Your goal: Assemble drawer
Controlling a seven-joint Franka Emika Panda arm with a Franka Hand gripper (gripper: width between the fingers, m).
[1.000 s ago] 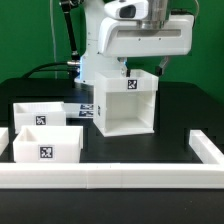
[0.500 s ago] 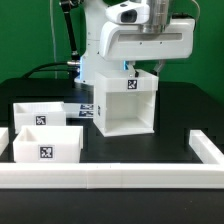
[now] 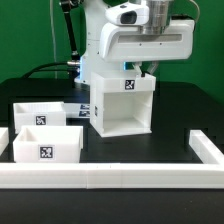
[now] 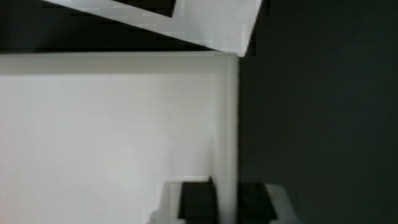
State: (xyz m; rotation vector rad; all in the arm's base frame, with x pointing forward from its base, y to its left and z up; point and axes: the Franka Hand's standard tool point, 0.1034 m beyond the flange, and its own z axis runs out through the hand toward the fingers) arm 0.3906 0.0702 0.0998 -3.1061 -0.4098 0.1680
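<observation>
Black tabletop; tool grips square-tagged housing wall.

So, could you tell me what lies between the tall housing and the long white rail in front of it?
Nothing stands there. In the exterior view only bare black table shows between the housing and the rail.

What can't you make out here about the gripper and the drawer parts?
1. Wrist view: the fingers are blurred and cut off by the picture edge. The tag is cut off too, so its pattern is unreadable.
2. Exterior view: the gripper body and the housing rim hide the fingers, so the grip is unclear.
3. Exterior view: the front tray partly hides the rear tray.
</observation>
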